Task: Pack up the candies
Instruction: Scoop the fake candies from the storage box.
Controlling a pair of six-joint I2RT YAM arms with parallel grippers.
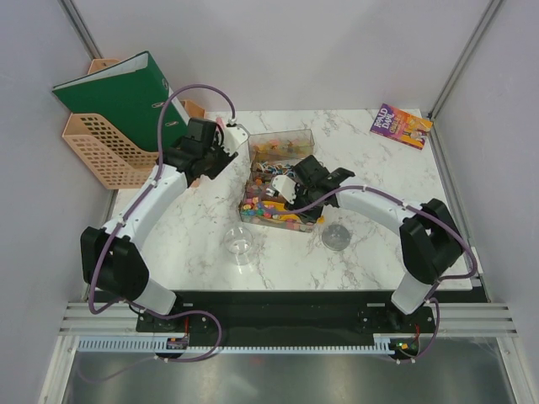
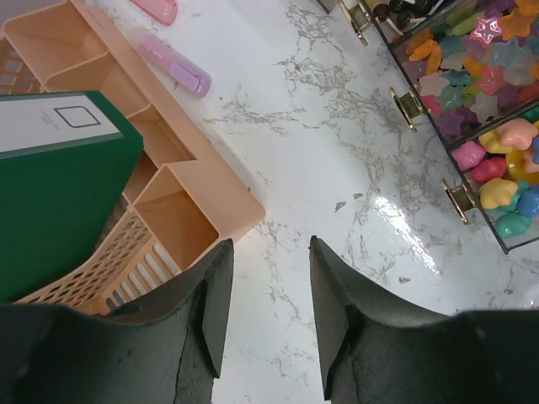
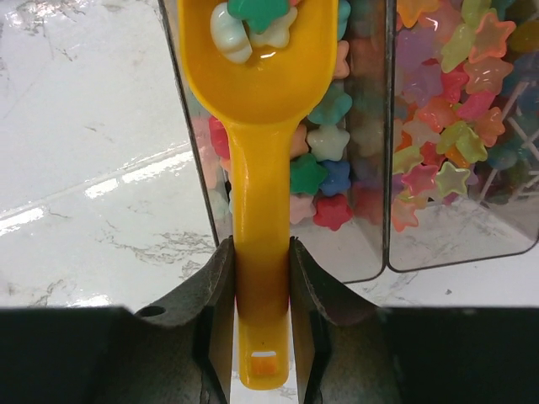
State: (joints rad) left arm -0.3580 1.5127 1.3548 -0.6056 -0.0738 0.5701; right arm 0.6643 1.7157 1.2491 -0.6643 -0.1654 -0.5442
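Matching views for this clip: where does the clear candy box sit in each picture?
Top external: the clear candy box is at picture centre, mid-table.
Left wrist: top right corner, its hinged wall towards the camera.
Right wrist: upper middle and right, behind the scoop.
Shared landmark: the marble tabletop under it, in all three.

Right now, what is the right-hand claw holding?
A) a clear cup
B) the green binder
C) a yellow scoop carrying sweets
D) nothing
C: the right gripper is shut on the handle of the scoop, and a few candies sit in its bowl.
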